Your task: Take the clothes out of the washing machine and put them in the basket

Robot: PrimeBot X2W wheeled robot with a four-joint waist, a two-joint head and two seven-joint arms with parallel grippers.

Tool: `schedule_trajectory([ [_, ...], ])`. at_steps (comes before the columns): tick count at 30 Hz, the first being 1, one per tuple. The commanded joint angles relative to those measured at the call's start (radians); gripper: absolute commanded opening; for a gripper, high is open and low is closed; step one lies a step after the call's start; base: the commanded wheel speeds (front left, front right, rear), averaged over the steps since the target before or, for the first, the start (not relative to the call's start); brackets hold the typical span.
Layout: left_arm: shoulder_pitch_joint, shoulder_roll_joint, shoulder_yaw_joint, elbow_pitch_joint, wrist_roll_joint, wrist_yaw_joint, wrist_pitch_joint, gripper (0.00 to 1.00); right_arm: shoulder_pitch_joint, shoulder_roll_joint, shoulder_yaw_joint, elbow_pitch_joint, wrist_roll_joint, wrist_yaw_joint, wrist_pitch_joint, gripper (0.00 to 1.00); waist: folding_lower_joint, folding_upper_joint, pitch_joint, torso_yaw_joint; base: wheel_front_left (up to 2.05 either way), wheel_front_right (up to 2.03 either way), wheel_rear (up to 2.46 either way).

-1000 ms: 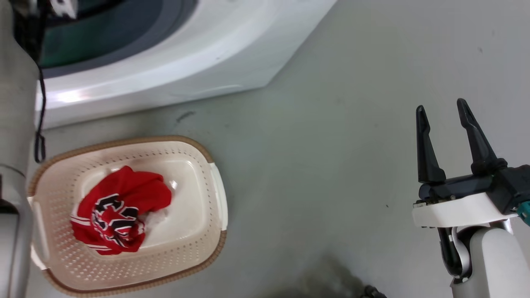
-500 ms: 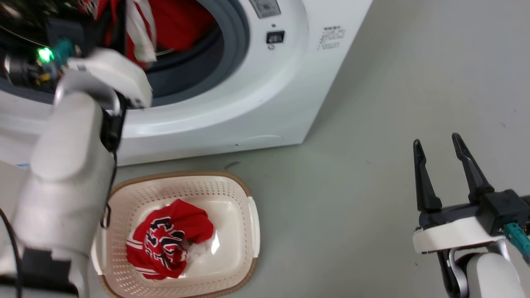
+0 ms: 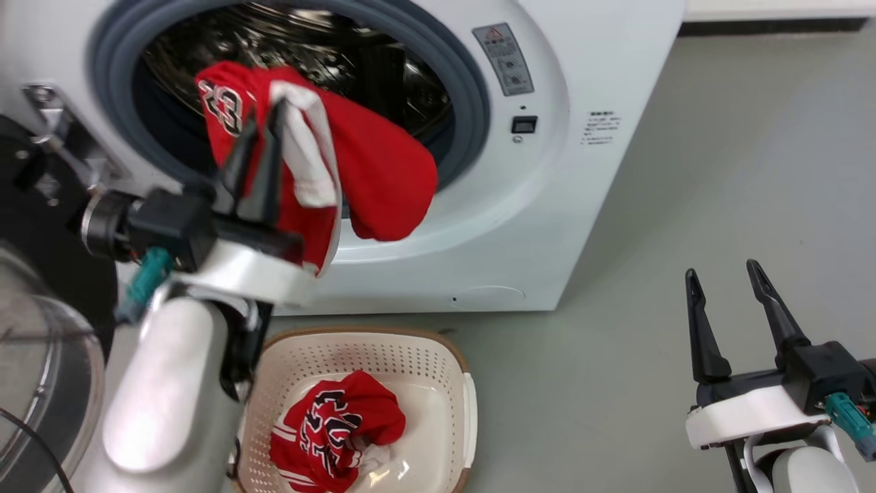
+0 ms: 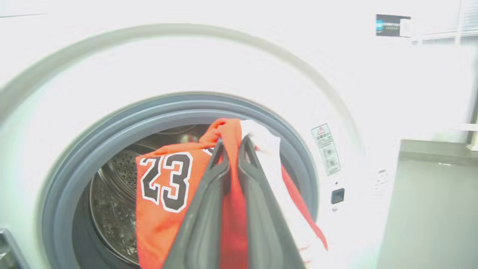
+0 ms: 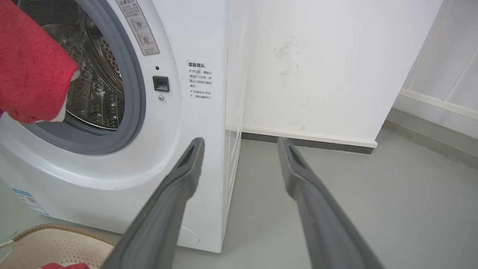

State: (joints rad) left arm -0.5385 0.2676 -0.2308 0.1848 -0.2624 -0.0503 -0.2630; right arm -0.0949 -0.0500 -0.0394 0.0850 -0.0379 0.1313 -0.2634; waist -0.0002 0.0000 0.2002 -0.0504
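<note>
My left gripper is shut on a red jersey with a black "23", held up in front of the washing machine porthole. The cloth hangs over the grey door seal. In the left wrist view the same jersey is pinched between the fingers of that gripper, with the steel drum behind. A second crumpled red jersey lies in the cream basket on the floor below. My right gripper stands open and holds nothing, well to the right; its wrist view shows the gripper facing the machine's corner.
The machine's glass door hangs open at the far left beside my left forearm. Grey floor stretches to the right of the machine. A white wall with a dark skirting stands behind it.
The head camera has tilted up, so the whole picture has shifted down. My left gripper has drawn back from the drum with the red jersey. The right gripper stays open as before.
</note>
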Motion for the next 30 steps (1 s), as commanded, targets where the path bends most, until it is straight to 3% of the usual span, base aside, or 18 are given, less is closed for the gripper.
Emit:
schedule_trajectory([
  [1,0.045,-0.012,-0.01,-0.044,0.007,-0.011,-0.002,0.0,0.018,-0.001,-0.005,0.004,-0.003,-0.001,-0.002,1.0,0.0002,0.0,-0.028,0.03,0.0,0.0,0.0],
  [7,0.19,-0.026,-0.061,-0.144,-0.029,-0.044,0.004,0.0,0.026,0.0,-0.026,0.007,-0.003,-0.001,-0.002,1.0,0.0002,0.0,-0.042,0.059,0.0,0.0,0.0],
  [14,0.293,-0.035,-0.133,-0.099,-0.055,-0.056,0.042,0.0,0.004,-0.001,-0.024,0.0,-0.005,-0.001,-0.002,1.0,0.0002,0.0,0.002,0.063,0.0,0.0,0.0],
  [21,0.314,-0.045,-0.21,0.067,-0.012,-0.06,0.037,0.0,-0.036,-0.001,-0.024,-0.011,-0.004,-0.001,-0.002,1.0,0.0002,0.0,0.092,0.038,0.0,0.0,0.0],
  [30,0.186,-0.068,-0.278,0.367,0.059,-0.065,0.006,0.0,-0.092,-0.001,-0.009,-0.036,-0.008,-0.001,-0.002,1.0,0.0002,0.0,0.255,-0.013,0.0,0.0,0.0],
])
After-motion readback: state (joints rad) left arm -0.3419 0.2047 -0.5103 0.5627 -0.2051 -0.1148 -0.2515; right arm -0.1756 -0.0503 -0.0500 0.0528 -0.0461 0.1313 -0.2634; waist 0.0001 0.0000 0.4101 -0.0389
